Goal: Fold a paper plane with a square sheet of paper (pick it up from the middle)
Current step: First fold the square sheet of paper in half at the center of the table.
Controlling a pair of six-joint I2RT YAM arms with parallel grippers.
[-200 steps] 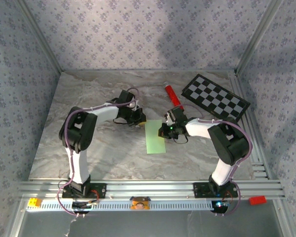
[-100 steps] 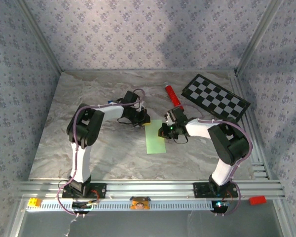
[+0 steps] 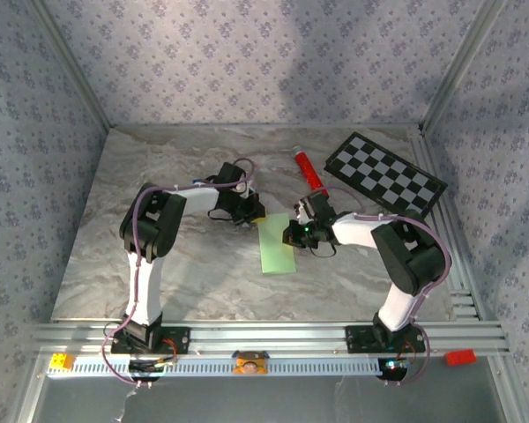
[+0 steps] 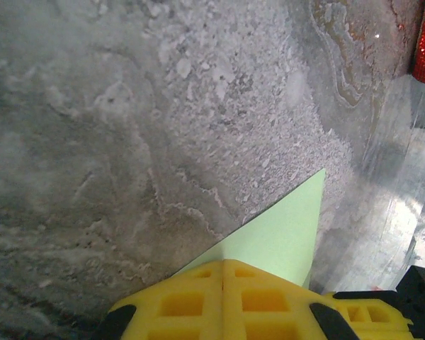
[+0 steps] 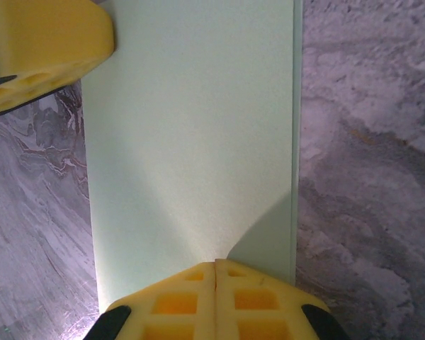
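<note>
With my left gripper (image 4: 223,265) and right gripper (image 5: 214,265) both clenched shut, tips on the folded green paper (image 5: 191,142) stretching just ahead of them, any sideways drag could skew its layers.

Counter (image 3: 132,167): marbled surface, walled on three sides.

Pale green sheet of paper (image 3: 277,248): lies flat near the counter's centre as a narrow strip, long sides running near to far.

Left hand (image 3: 254,217): at the sheet's far left corner.

Right hand (image 3: 290,236): at the sheet's right edge, toward the far end. Contact with the paper is visible for both hands.

Red tube (image 3: 308,169): toward the far edge, beyond the right hand.

Black-and-white checkerboard (image 3: 385,172): far right corner, just beside the tube.
</note>
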